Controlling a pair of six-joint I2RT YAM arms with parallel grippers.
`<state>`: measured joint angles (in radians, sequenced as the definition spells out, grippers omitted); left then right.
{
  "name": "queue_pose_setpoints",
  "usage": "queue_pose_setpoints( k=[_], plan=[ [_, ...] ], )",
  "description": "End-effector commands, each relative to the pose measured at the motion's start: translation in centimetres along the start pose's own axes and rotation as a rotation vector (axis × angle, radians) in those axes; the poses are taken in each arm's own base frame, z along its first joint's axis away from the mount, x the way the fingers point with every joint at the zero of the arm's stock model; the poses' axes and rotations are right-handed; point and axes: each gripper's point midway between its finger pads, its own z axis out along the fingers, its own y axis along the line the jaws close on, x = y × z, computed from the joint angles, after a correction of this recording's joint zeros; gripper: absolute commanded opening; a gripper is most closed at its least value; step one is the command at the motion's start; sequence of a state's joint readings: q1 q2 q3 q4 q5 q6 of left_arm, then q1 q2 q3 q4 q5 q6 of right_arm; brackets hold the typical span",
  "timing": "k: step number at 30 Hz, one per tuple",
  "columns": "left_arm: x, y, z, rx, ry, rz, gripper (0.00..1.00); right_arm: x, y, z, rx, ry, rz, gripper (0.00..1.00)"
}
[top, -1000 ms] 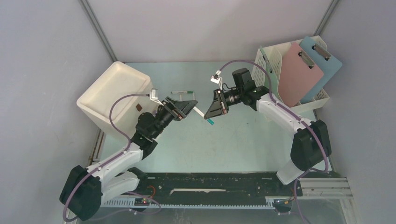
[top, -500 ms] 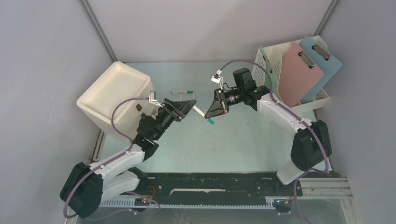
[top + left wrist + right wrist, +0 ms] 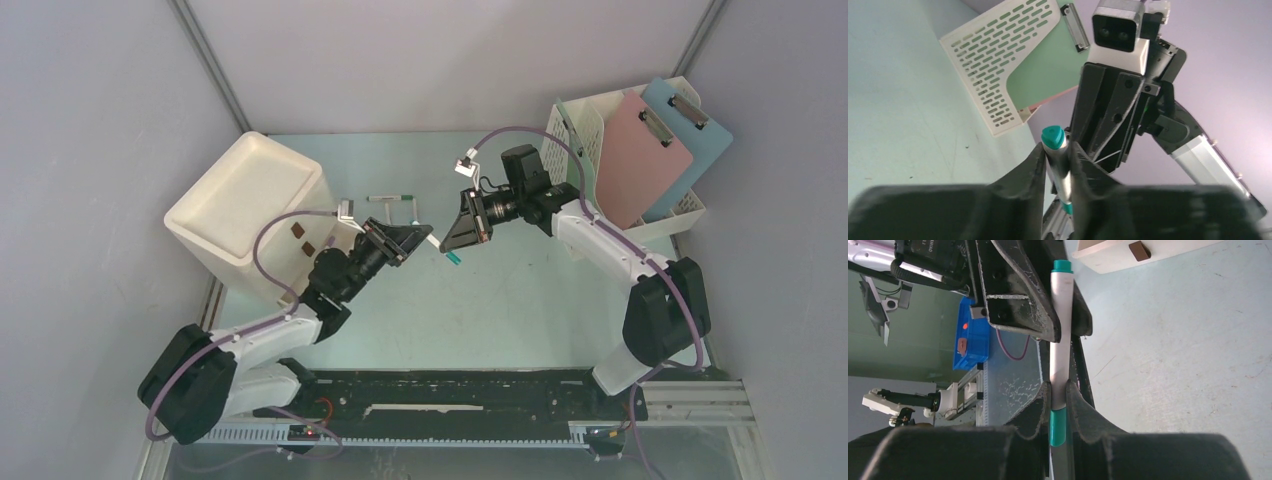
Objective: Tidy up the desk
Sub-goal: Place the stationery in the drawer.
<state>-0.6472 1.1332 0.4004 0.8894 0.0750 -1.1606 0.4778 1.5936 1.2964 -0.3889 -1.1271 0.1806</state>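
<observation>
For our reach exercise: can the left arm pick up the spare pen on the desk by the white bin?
Probably not yet: the left gripper is closed on the held pen, shared with the right gripper. The spare pen lies uncovered nearby.

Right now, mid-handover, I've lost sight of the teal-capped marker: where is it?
Top view: the teal-capped marker is over the middle of the desk, gripped by the left arm's fingers and the right arm's fingers, right of the white bin.
</observation>
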Motion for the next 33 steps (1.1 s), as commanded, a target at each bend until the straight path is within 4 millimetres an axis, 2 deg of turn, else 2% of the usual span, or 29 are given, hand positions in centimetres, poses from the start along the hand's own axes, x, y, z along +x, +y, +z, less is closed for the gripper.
queue_pose_setpoints(
  k=[1, 4, 9, 16, 22, 24, 25, 26, 33],
  plan=[
    [-0.8, -2.6, 0.9, 0.088, -0.025, 0.013, 0.17, -0.8, 1.0, -0.6, 0.006, -0.029, -0.064, 0.00],
    [-0.8, -2.7, 0.9, 0.092, -0.025, 0.018, 0.00, -0.8, 0.7, -0.6, 0.009, -0.028, -0.062, 0.00],
    [-1.2, -3.0, 0.5, 0.100, -0.043, 0.043, 0.00, -0.3, 1.2, -0.6, -0.034, -0.009, -0.082, 0.04],
    [-1.7, -2.8, 0.0, 0.071, -0.064, 0.087, 0.00, 0.8, 1.8, -1.1, -0.084, 0.049, -0.145, 0.44],
    [-2.5, -2.1, -0.9, 0.014, -0.088, 0.148, 0.00, 1.1, 1.6, -1.4, -0.062, 0.071, -0.208, 0.62],
    [-3.1, -1.8, -1.4, -0.009, -0.108, 0.180, 0.00, 1.2, 1.2, -1.4, -0.027, 0.076, -0.238, 0.76],
    [-3.5, -1.8, -1.7, -0.022, -0.122, 0.196, 0.00, 1.2, 1.0, -1.4, 0.000, 0.079, -0.263, 0.95],
    [-3.8, -1.6, -2.0, -0.037, -0.129, 0.215, 0.00, 1.2, 0.8, -1.5, 0.026, 0.082, -0.286, 0.99],
    [-6.1, -0.8, -4.7, -0.169, -0.181, 0.377, 0.00, 0.6, -0.5, -2.5, 0.188, 0.084, -0.398, 1.00]
  ],
)
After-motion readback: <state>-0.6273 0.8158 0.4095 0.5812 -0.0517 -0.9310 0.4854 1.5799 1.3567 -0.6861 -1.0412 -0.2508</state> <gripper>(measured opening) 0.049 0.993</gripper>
